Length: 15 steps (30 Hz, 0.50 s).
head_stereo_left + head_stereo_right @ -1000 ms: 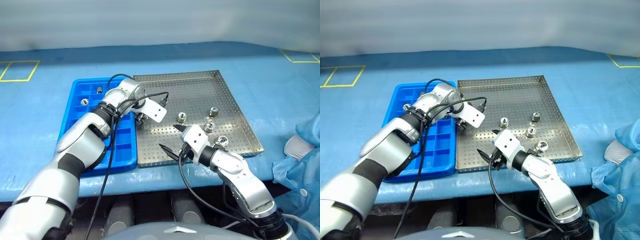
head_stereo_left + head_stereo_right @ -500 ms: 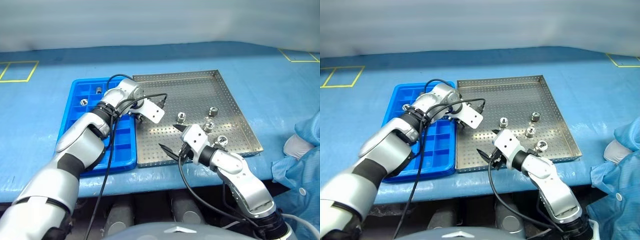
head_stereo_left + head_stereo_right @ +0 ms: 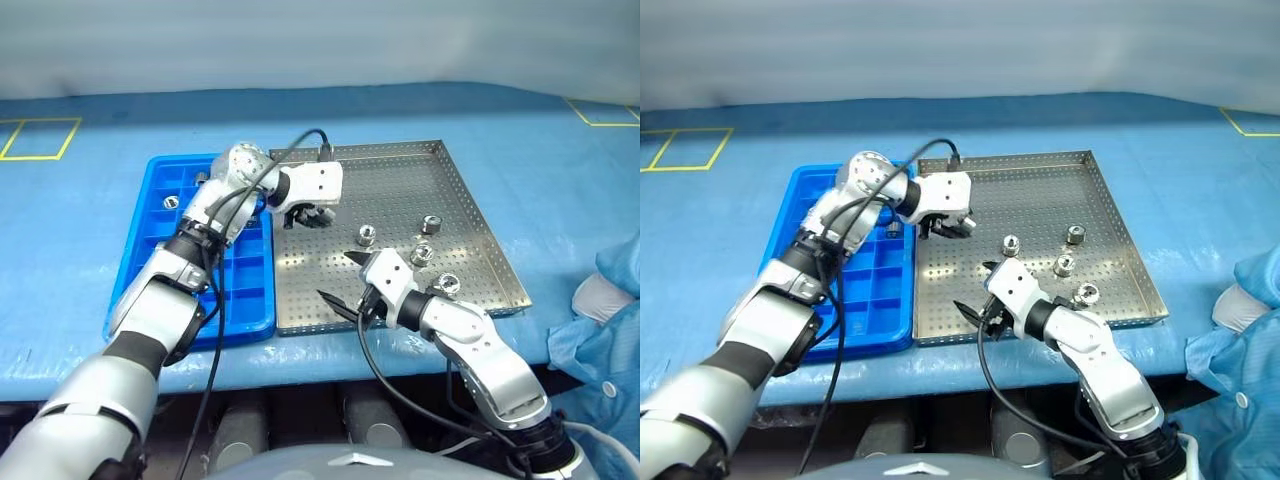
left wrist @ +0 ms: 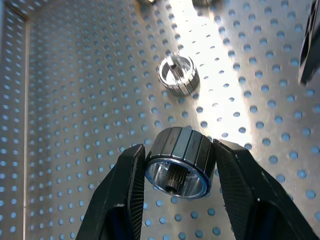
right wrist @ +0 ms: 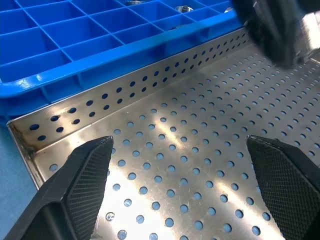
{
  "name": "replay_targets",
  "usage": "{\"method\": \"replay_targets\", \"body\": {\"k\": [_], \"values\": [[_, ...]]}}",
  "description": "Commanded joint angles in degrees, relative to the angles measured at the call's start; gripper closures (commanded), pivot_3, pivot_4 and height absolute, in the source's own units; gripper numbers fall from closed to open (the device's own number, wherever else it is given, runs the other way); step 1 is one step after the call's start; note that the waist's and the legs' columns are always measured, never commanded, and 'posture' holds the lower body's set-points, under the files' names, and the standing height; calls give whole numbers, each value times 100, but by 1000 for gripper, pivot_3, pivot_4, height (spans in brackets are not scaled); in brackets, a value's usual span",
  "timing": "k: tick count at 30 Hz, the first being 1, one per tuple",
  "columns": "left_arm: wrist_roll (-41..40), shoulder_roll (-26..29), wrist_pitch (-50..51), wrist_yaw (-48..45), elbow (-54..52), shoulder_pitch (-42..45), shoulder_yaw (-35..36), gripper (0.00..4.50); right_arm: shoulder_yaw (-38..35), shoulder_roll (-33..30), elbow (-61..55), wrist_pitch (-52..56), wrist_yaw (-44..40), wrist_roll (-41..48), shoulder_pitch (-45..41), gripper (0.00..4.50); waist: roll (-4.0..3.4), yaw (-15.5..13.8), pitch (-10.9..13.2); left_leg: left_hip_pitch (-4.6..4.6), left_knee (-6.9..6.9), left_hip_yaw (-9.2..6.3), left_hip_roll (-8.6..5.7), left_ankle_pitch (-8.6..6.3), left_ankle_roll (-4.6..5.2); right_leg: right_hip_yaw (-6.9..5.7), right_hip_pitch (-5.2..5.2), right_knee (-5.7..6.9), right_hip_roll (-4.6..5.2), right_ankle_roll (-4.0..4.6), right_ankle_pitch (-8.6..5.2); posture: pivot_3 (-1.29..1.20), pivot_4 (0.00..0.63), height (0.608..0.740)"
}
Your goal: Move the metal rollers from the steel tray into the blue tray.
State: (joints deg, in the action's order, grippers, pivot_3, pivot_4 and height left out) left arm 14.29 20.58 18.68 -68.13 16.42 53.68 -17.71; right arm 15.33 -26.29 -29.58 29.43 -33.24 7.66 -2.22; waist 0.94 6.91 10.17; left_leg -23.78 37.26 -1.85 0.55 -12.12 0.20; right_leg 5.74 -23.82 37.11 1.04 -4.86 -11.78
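While the left pincer [image 4: 180,170] is clamping one metal roller [image 4: 181,159] by its ribbed sides above the steel tray [image 3: 460,195], the right pincer [image 3: 343,280] is idling wide open and empty over the tray's near edge. Four more rollers [image 3: 420,254] are sitting in the steel tray. They're looking hard, smooth and probably slippery, so gripping across the sides makes sense. Blue tray [image 3: 150,230] is waiting alongside.

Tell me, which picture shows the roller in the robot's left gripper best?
The left wrist view: the roller sits big between the left gripper's fingers, ribbed side and hole plain. In the eye views it's a tiny speck under that gripper.
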Motion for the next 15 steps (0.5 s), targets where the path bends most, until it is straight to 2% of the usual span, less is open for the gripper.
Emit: {"method": "replay_targets", "body": {"k": [1,3,7,9,15], "values": [[-234,312,834,607,-1555,-741,766,2676,-29,-34,-107,33,-162,155,-114,0,0,-11,0,9,0,1,2,0,0,0,4,8,-2,3,-2,-6,150,740],[-320,465,1372,810,-2561,-1411,1050,2676,-9,-63,-112,63,-253,204,-166,0,-2,-24,-1,16,0,1,6,1,-2,0,2,17,-3,7,-4,26,150,740],[-147,949,2199,1208,-4129,-2794,1403,2676,78,-49,-77,165,-426,308,-367,0,2,-233,1,23,5,-7,3,2,-4,-5,-2,62,-3,31,-21,91,150,740],[-166,1088,2602,1392,-4720,-3266,1604,2676,128,-72,-56,184,-514,343,-438,0,6,-393,3,28,6,-15,6,5,-8,-18,0,69,-3,64,-39,132,150,740],[74,1265,3850,2184,-5931,-4259,2288,2676,285,-58,199,230,-723,394,-743,0,8,-669,3,27,11,-24,3,16,-13,-33,8,66,4,71,-43,226,150,740]]}}
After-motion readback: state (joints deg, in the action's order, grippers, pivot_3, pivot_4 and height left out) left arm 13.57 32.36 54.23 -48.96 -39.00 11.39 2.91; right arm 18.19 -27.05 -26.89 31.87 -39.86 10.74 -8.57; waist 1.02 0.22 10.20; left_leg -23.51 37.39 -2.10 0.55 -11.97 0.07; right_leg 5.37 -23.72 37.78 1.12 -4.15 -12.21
